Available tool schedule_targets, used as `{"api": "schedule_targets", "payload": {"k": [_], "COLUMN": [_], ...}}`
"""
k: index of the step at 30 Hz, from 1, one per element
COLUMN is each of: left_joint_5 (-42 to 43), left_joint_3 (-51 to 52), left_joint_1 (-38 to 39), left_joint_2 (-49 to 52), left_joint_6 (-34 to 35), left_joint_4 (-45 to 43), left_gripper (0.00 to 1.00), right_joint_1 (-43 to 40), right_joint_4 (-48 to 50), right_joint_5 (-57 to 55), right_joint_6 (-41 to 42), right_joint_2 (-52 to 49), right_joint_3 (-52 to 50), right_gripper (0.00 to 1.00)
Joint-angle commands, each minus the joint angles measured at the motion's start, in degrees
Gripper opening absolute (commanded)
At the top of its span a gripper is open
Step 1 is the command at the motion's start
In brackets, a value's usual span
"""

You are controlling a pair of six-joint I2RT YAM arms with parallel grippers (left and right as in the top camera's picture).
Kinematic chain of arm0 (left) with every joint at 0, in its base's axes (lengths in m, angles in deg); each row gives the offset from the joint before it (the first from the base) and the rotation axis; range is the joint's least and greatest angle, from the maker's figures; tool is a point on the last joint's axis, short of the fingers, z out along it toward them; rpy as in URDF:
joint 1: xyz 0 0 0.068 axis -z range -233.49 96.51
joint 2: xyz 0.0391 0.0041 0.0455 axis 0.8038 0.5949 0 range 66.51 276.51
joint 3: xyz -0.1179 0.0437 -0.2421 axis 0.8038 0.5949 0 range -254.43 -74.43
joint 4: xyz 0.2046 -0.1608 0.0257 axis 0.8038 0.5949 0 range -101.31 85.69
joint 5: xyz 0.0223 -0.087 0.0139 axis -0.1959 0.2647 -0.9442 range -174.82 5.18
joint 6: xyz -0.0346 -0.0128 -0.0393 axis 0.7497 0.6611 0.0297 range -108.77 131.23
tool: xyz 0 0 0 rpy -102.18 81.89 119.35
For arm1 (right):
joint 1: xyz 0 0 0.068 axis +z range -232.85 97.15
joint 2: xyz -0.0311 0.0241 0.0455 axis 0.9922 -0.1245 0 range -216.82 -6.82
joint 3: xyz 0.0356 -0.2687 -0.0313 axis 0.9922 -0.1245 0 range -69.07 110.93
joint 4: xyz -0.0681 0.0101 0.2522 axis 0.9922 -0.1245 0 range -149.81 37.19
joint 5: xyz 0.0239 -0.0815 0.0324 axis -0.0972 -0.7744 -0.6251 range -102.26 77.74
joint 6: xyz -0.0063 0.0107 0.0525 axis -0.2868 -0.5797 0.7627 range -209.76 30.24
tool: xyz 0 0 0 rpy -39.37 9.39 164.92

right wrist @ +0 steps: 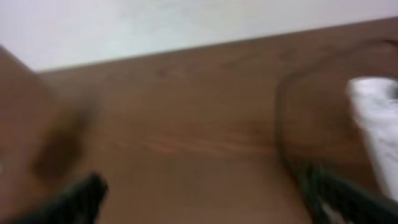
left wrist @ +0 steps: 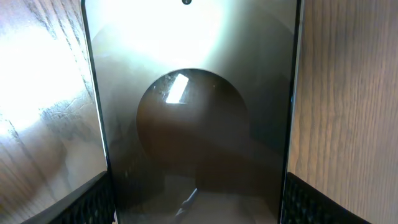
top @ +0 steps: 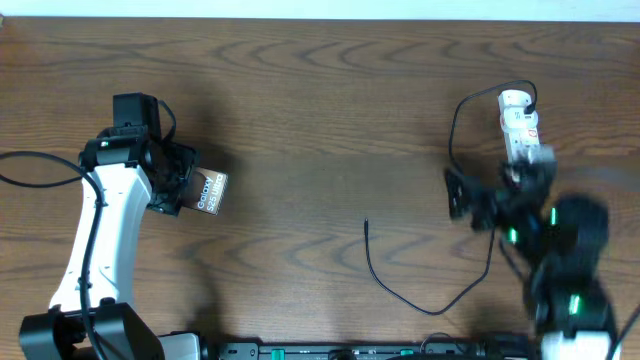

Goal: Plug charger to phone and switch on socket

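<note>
The phone (top: 212, 191) is held up above the left of the table, its white "Galaxy" print facing up. My left gripper (top: 182, 186) is shut on it. In the left wrist view the phone (left wrist: 199, 93) fills the gap between both black fingers (left wrist: 90, 202), which press on its long edges. The charger (top: 367, 232) is a thin black cable whose tip lies loose at mid-table. The white socket (top: 518, 120) lies at the far right. My right gripper (top: 492, 185) is blurred, open and empty, just in front of the socket (right wrist: 373, 118).
The charger cable curves from its tip toward the front edge, then up under the right arm. Another black loop runs left of the socket. The table's far edge meets a pale wall (right wrist: 186, 25).
</note>
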Motion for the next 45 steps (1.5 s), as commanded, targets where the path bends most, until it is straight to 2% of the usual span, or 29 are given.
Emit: {"api": "schedule_targets", "payload": {"k": [1,5,8,14,16,19,22,26,30,34,37,45], "left_joint_5": [-1.18,-1.18,-1.14,0.22,1.42,1.86,1.84,0.68,-0.94,-1.2,-2.89,-3.37], "left_joint_3": [-1.11,-1.09,-1.11,-1.11,-1.11,-1.11,-1.11,-1.11,-1.11,-1.11,-1.09,-1.01], "left_joint_1": [-0.24,-0.24,-0.24,-0.24,-0.24,0.15,1.27,3.54,6.32,7.87,8.63,11.39], "left_joint_2": [0.26,0.26,0.26,0.26,0.26,0.26,0.28,0.28,0.61,0.63,0.66,0.7], "left_joint_6": [-0.96,-0.72,0.57,7.19,9.14,11.67,14.43,18.12,23.21,26.21,27.3,35.98], "left_joint_4": [0.07,0.07,0.11,0.07,0.07,0.07,0.07,0.04,0.07,0.04,0.13,0.48], "left_gripper": [0.07,0.07,0.07,0.07,0.07,0.07,0.07,0.07,0.07,0.07,0.07,0.07], "right_joint_1": [0.48,0.55,0.81,3.96,5.75,9.14,12.79,17.97,22.49,25.24,26.53,28.96], "right_joint_4": [-6.43,-16.65,-19.04,-11.08,-7.52,-3.15,2.16,8.44,13.68,15.17,16.39,20.46], "right_joint_5": [16.31,32.22,44.92,61.29,62.31,62.18,62.18,61.7,56.37,50.82,50.34,50.34], "right_joint_6": [-3.74,-7.85,-9.88,-9.44,-6.97,1.05,8.57,9.62,15.8,17.53,18.47,25.07], "right_joint_2": [-16.79,-36.3,-48.28,-64.59,-68.5,-73.31,-76.28,-77.61,-77.59,-77.59,-77.59,-77.59], "right_joint_3": [12.61,27.76,35.06,38.99,38.99,38.99,38.99,38.99,38.99,38.99,38.99,38.99], "right_gripper": [0.99,0.99,0.99,0.99,0.99,0.99,0.99,0.99,0.99,0.99,0.99,0.99]}}
